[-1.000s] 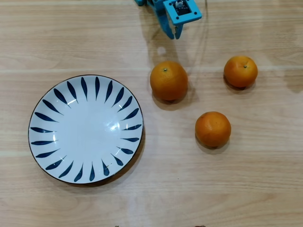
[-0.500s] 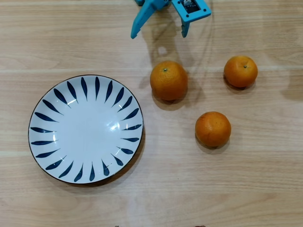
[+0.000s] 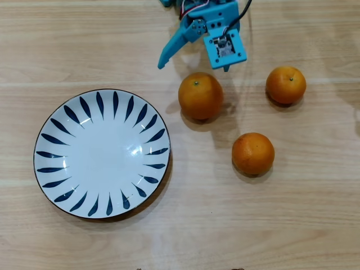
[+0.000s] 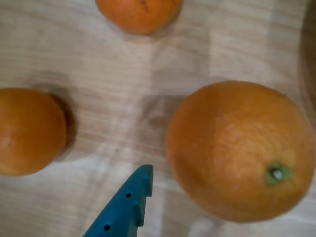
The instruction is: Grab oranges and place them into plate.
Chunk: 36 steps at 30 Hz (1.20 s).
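Observation:
Three oranges lie on the wooden table in the overhead view. The largest orange (image 3: pixel 201 95) is just right of the plate (image 3: pixel 102 153), a second orange (image 3: pixel 286 85) lies at the right, and a third orange (image 3: pixel 253 153) sits below between them. The white plate with blue leaf strokes holds nothing. My blue gripper (image 3: pixel 194 66) hangs open just above the largest orange's far side, jaws spread wider than the fruit. The wrist view shows the largest orange (image 4: pixel 239 148) close up, one blue finger (image 4: pixel 129 200) beside it, and the other two oranges (image 4: pixel 29 131) (image 4: pixel 138 12).
Bare wooden tabletop (image 3: pixel 253 225) surrounds the fruit and plate. The arm's body and wires (image 3: pixel 197 8) enter from the top edge of the overhead view.
The gripper was shut a second ago and has opened wide. It has come down from the top edge toward the largest orange. Oranges and plate have not moved.

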Available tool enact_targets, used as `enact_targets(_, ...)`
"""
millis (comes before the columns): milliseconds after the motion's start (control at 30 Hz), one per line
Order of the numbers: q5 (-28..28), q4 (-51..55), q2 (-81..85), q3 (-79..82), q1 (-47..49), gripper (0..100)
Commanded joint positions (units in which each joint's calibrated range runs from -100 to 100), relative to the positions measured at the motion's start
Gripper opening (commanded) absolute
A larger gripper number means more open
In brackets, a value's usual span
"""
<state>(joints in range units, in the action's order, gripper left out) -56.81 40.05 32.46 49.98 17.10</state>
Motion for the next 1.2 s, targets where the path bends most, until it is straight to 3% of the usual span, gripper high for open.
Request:
enact_targets(0, -0.64, -6.66, -7.61, -3.12, -0.48, 52)
enact_targets(633, -3.26, -9.41, -14.2, -3.21, -0.97, 52)
enact_targets(733, -3.26, -9.41, -14.2, -3.21, -0.4, 47)
enact_targets(933, -3.26, -9.41, -14.2, -3.12, -0.16, 24)
enact_targets(1167, -2.99, -9.41, -13.44, -3.12, -0.16, 24)
